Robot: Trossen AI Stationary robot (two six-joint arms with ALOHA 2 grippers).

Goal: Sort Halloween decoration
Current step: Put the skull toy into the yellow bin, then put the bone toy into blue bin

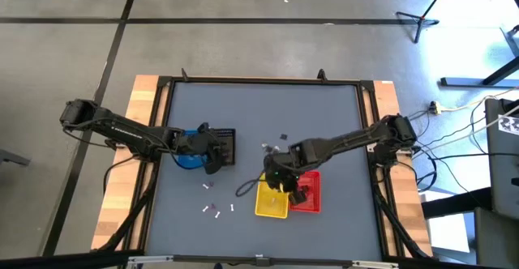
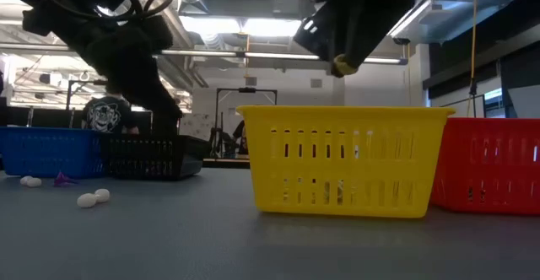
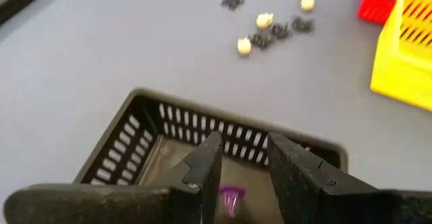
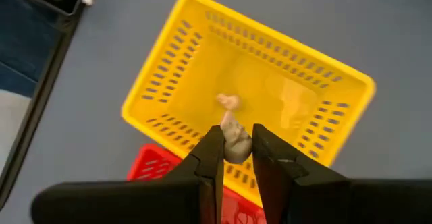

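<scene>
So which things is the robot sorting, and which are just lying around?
Job:
- tan trinket in right gripper, over yellow basket
- purple trinket at left gripper, over black basket
- loose trinkets
- red basket, blue basket

Lying about:
- floor cables

Overhead: straight down, far. Low: table-level, near. Wrists: steeply down, close. Yellow basket (image 1: 272, 203) at 6 o'clock, shared.

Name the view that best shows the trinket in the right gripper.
The right wrist view: the tan trinket sits pinched in the right gripper above the yellow basket. The low view shows only a speck; in the high view it is a small pale spot; the left wrist view misses it.
</scene>
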